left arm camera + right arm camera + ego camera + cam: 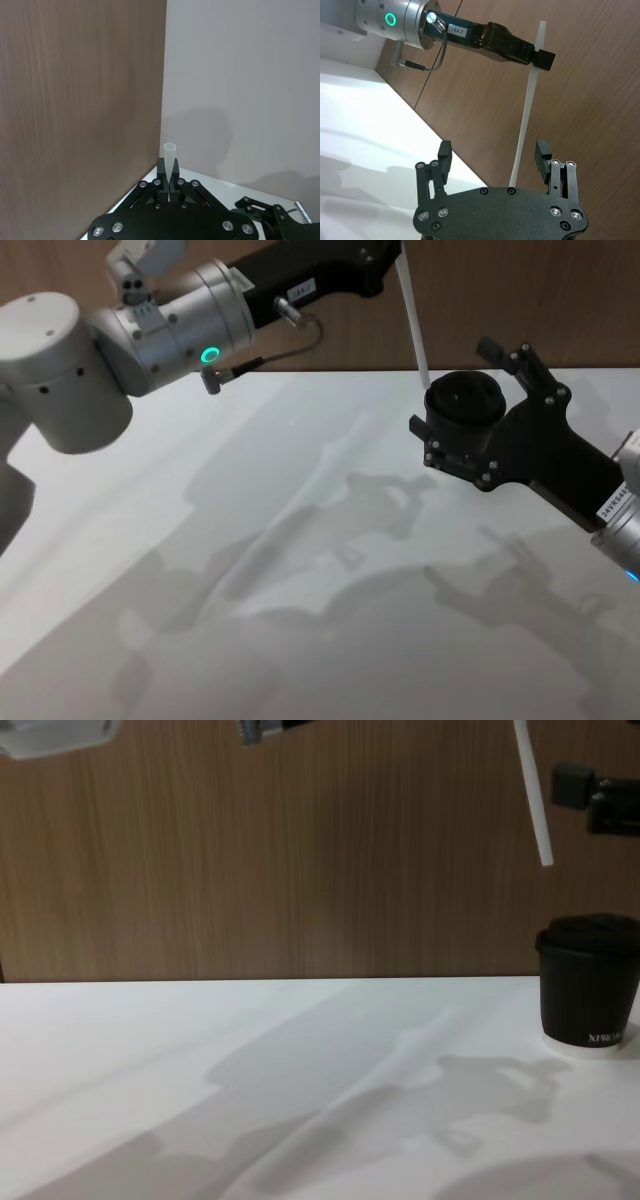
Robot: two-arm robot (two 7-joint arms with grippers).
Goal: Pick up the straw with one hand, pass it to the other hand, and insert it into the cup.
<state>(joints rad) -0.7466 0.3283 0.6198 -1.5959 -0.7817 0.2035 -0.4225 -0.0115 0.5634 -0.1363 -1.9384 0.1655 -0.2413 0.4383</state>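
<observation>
Left gripper [540,56] high over the table's far right, fingers clamped on the straw [526,115] near its upper end; straw hangs nearly upright. Right gripper [493,150] fingers apart, one on each side of the straw's lower part, not touching. Cup [588,985] upright on the white table [200,1050], far right; straw tip above it, apart.

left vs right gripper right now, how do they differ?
Left gripper is shut on the straw near its top; right gripper is open, holding nothing. Left gripper sits higher; right gripper sits lower, the straw's lower part passing between its fingers, untouched. Shared: both black, both raised above the table.
</observation>
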